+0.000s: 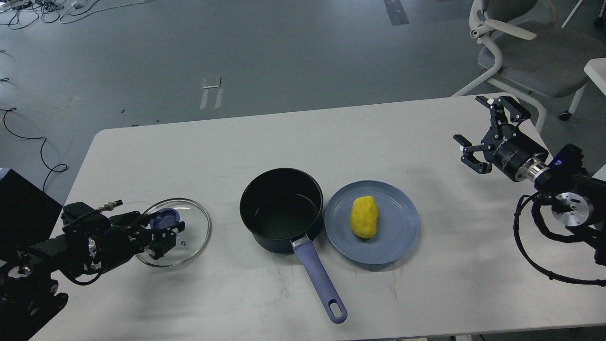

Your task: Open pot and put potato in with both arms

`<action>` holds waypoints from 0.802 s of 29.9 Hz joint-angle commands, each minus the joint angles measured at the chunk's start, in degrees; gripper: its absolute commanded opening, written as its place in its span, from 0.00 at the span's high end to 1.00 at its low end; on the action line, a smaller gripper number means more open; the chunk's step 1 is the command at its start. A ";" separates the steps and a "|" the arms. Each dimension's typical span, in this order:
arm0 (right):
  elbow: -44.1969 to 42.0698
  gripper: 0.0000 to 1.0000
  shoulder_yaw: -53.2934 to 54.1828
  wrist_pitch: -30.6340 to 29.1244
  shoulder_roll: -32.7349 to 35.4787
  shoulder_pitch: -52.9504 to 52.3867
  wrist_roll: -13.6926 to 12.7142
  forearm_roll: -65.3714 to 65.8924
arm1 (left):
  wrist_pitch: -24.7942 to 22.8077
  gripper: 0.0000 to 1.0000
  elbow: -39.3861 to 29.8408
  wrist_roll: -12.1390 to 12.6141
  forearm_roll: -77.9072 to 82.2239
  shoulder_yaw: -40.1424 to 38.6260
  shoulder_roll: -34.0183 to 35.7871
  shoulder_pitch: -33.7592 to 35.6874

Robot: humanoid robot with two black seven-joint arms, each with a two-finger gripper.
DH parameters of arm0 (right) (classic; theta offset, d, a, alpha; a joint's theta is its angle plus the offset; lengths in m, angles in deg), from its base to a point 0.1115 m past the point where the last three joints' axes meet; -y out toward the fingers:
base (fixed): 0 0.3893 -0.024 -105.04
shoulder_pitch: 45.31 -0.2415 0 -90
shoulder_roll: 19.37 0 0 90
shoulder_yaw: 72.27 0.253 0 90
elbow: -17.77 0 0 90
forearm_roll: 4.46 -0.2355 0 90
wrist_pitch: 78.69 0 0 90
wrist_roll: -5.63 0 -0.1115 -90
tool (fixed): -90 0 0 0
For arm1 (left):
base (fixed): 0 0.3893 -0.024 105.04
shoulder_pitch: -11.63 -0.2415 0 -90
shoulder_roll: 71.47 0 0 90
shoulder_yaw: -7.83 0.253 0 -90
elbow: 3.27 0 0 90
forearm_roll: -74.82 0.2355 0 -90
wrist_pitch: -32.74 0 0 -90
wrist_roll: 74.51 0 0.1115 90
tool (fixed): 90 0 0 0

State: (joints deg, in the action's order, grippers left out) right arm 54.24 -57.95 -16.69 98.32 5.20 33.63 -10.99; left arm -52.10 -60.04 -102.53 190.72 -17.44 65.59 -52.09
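Already the pot (282, 208) stands open at counter (426, 293) centre, black inside empty, lavender handle running toward the near edge and slightly right. Glass lid (189, 227) lies flat on the counter to the pot's left, with the left end effector (163, 237) over its blue knob (164, 218); whether the fingers grip the knob or sit just off it I cannot tell. Potato (363, 216) lies on the blue plate (402, 227), plate rim just beside the pot's right wall, potato's long axis running near-far. Right end effector (483, 137) hangs above the counter's far right, fingers spread wide, holding nothing. From it the potato lies left and nearer; this arm is clearly closer than the left one. Judgement: lid step looks done, potato pick is next, a wide grasp across its short axis.
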 commanded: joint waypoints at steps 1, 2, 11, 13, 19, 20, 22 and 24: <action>0.00 0.00 0.00 0.00 -0.01 0.03 0.00 0.02 | 0.29 0.38 0.25 0.02 0.02 0.04 -0.39 -0.09; 0.00 0.00 0.00 0.00 -0.01 -0.05 0.00 0.02 | 0.38 0.30 0.25 0.02 0.02 0.04 -0.48 -0.09; 0.09 0.00 0.01 0.00 0.08 -0.14 0.00 0.02 | 1.43 0.03 0.16 0.02 -0.77 -0.14 -0.04 0.09; 0.09 0.00 0.09 0.00 -0.01 -0.14 0.00 0.02 | 1.43 0.02 -0.10 0.02 -1.56 -0.40 0.31 0.17; 0.09 0.00 0.09 0.00 -0.01 -0.32 0.00 0.02 | 0.38 0.02 -4.04 0.02 -17.26 -0.67 2.51 5.43; 0.09 0.00 0.09 0.00 0.08 -0.32 0.00 0.02 | -0.49 0.02 -5.62 0.02 -23.30 -0.23 2.94 7.80; 0.09 0.00 0.09 0.00 -0.01 -0.41 0.00 0.02 | -3.57 0.02 -7.04 0.02 -33.52 -0.31 3.04 10.54; 0.09 0.00 0.09 0.00 -0.01 -0.67 0.00 0.02 | -8.39 0.02 -8.36 0.02 -49.47 -0.66 2.60 14.13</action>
State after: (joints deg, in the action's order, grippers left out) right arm 54.33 -57.85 -16.69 98.33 4.79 33.63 -10.96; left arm -55.06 -66.51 -102.50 159.96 -17.84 68.45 -42.23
